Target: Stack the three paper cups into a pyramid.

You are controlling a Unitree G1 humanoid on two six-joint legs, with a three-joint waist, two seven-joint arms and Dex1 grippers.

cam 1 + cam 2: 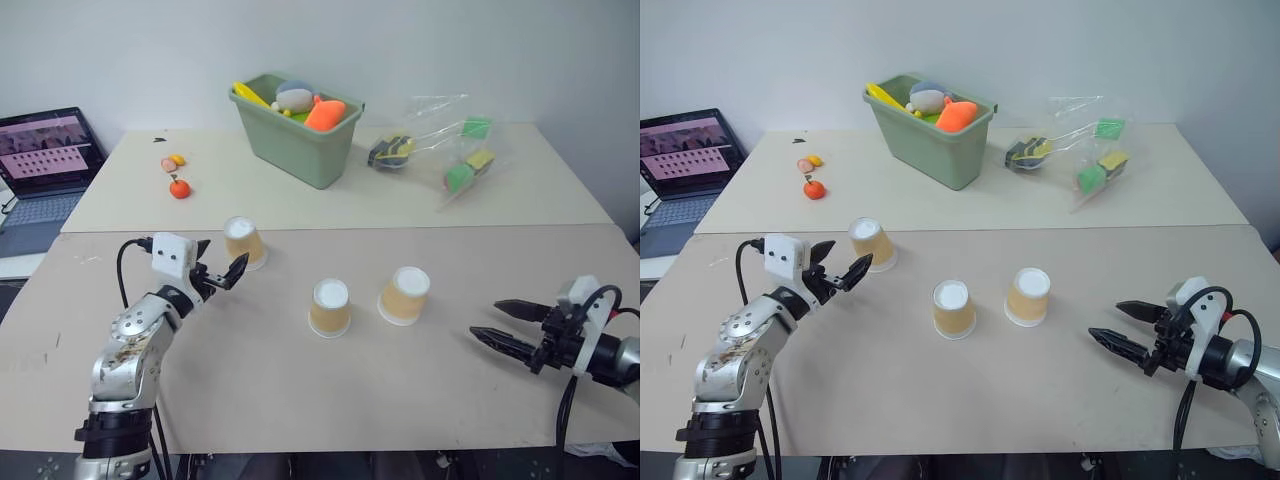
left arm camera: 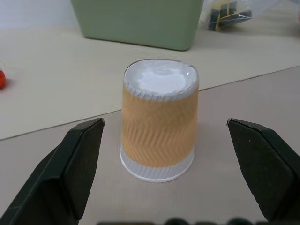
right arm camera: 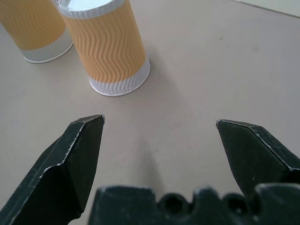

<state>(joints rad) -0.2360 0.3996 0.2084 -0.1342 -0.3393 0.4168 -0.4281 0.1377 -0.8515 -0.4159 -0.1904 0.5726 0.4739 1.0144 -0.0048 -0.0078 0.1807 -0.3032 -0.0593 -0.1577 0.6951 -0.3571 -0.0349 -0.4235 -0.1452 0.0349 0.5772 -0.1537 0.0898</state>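
three upturned paper cups stand apart on the near table as we frame the left cup with our left gripper, jaws spread wide and holding nothing.

middle cup and right cup sit near each other mid-table, bare surface all round; our right gripper waits wide open and unladen near the right edge. green bin and plastic bag lie well behind.
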